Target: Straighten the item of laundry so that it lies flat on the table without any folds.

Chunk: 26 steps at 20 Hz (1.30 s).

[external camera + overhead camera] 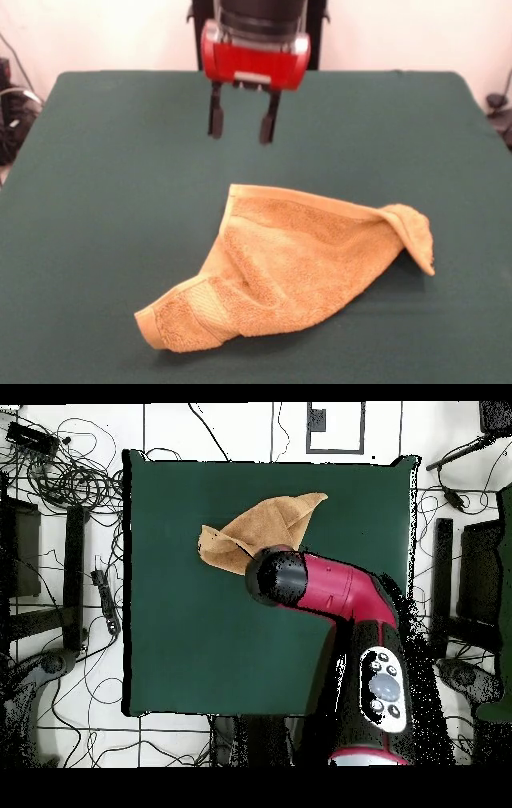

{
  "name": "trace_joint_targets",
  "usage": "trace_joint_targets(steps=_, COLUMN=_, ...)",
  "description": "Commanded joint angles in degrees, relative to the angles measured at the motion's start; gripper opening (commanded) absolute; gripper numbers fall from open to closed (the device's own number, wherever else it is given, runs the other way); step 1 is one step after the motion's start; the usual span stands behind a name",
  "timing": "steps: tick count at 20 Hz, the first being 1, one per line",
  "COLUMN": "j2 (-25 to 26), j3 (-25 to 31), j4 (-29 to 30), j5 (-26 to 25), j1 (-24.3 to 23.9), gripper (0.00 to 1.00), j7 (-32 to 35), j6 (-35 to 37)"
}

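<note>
The item of laundry (288, 264) is a golden-orange terry towel lying crumpled on the dark green table (96, 208). Its right end is folded over into a peak, and its lower left corner with the woven band is rolled under. In the overhead view the towel (262, 529) lies in the table's (200, 634) upper middle, partly covered by the arm. My gripper (241, 125) hangs open above the table, high over the towel's far left corner and clear of it, with nothing between its two black fingers (215, 120). The overhead view hides the fingers under the arm's head.
The red and black arm (340, 599) reaches in over the table's lower right part in the overhead view. Cables (60, 474) and stands lie on the floor around the table.
</note>
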Motion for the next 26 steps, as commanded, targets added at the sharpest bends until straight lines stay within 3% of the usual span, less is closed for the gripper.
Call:
trace_joint_targets(steps=1, j2=-3.51, j3=4.83, j4=-5.01, j5=-0.36, j1=1.16, gripper=1.00, j7=2.00, j6=11.87)
trace_joint_targets(steps=12, j2=-3.20, j3=5.30, j4=-4.72, j5=-0.97, j1=0.76, gripper=1.00, j7=3.34, j6=10.91)
trace_joint_targets(steps=18, j2=-2.43, j3=5.10, j4=-7.52, j5=-1.38, j1=1.03, gripper=1.00, j7=3.02, j6=12.93)
trace_joint_targets(steps=26, j2=-5.16, j3=3.86, j4=-5.29, j5=-1.31, j1=1.62, gripper=1.00, j7=3.17, j6=17.60)
